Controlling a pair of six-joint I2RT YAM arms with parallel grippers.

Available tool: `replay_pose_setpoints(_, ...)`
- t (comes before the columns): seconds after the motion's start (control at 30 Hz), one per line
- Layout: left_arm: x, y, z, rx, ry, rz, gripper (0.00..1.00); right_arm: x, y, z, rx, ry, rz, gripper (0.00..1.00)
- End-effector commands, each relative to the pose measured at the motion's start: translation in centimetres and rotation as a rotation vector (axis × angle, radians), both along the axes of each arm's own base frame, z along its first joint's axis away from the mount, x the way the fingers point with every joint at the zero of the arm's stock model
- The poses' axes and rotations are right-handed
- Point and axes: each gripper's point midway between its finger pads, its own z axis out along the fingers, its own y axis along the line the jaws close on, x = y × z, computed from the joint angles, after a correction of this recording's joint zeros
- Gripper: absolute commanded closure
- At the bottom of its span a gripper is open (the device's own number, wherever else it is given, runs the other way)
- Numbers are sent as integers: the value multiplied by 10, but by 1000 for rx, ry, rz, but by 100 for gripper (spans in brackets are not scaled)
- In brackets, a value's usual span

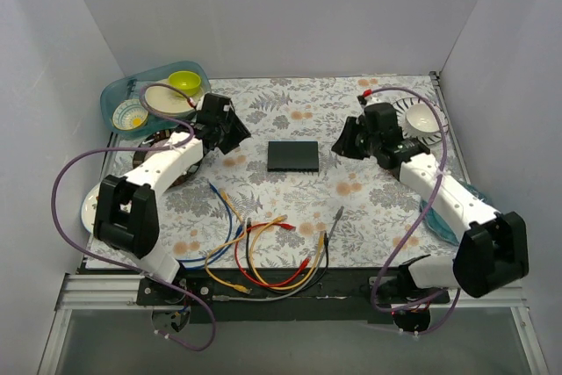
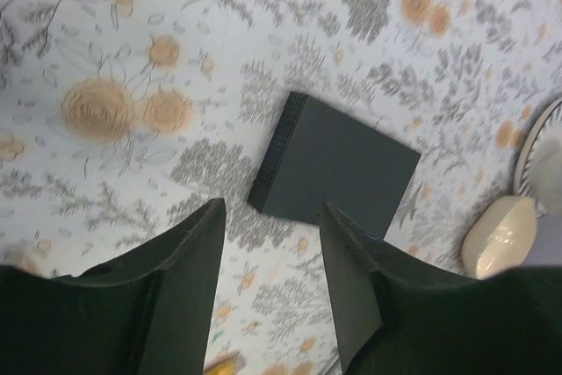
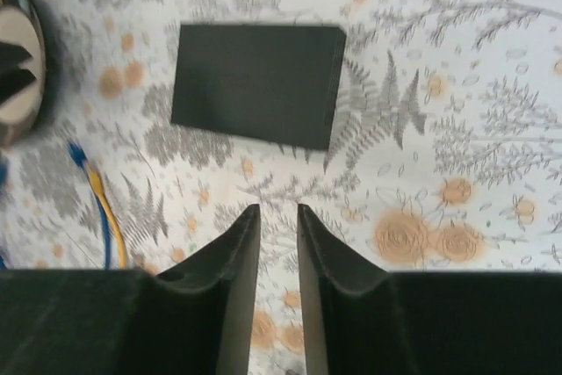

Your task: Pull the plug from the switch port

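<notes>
Matte-black and flat, the small rectangular switch box lies near the middle of the floral-patterned tablecloth, between the 2 arms. We see the left gripper just left of it, clear of the cloth. In the left wrist view its fingers are spread wide and hold nothing, and the switch sits just beyond them with a perforated side turned toward us. The right gripper hovers to the switch's right. Its fingers are parted by only a narrow gap and grip nothing, and the switch lies ahead of them, apart. A loose tangle of red, yellow, blue and black cables lies on the near part of the table, well apart from the switch. We cannot tell which edge carries the sockets.
</notes>
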Motion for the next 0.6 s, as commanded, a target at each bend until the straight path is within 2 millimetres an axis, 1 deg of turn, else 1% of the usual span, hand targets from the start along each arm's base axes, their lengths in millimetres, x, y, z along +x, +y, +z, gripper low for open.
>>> replay_pose_setpoints(0.0, -59, -19, 7, 69, 25, -113, 53, -43, -7, -27, -105, 19, 94, 65)
replay_pose_setpoints(0.03, -70, -16, 1, 116, 37, -112, 52, -50, -8, -30, -124, 18, 114, 64)
replay_pose_setpoints(0.07, -84, -27, 8, 119, 20, -152, 52, -56, -10, -34, -132, 25, 122, 62)
replay_pose_setpoints(0.13, -100, -35, 9, 108, 17, -181, 49, -69, -12, -38, -140, 7, 151, 62)
replay_pose_setpoints(0.17, -114, -36, 0, 103, 36, -199, 48, -73, -12, -37, -135, -2, 161, 62)
replay_pose_setpoints(0.2, -121, -38, 6, 58, 29, -192, 47, -81, -12, -38, -121, -12, 177, 62)
replay_pose_setpoints(0.23, -124, -41, 9, 22, 13, -200, 46, -87, -11, -37, -111, -19, 194, 62)
replay_pose_setpoints(0.27, -137, -42, -4, -2, 47, -225, 46, -92, -9, -37, -104, -25, 211, 63)
replay_pose_setpoints(0.3, -139, -45, 6, -44, 18, -221, 45, -101, -11, -39, -98, -28, 222, 63)
replay_pose_setpoints(0.37, -146, -45, 2, -65, 30, -234, 45, -111, -10, -42, -93, -30, 240, 64)
replay_pose_setpoints(0.4, -148, -44, 3, -64, 26, -239, 46, -116, -13, -40, -88, -38, 238, 64)
replay_pose_setpoints(0.43, -149, -44, 4, -61, 24, -244, 45, -121, -14, -46, -90, -30, 242, 64)
replay_pose_setpoints(0.47, -149, -44, 5, -57, 19, -244, 46, -124, -16, -45, -91, -41, 242, 64)
replay_pose_setpoints(0.53, -149, -42, 7, -47, 12, -247, 46, -129, -22, -53, -113, -26, 237, 64)
replay_pose_setpoints(0.57, -148, -42, 9, -46, 7, -250, 46, -128, -26, -55, -131, -29, 225, 64)
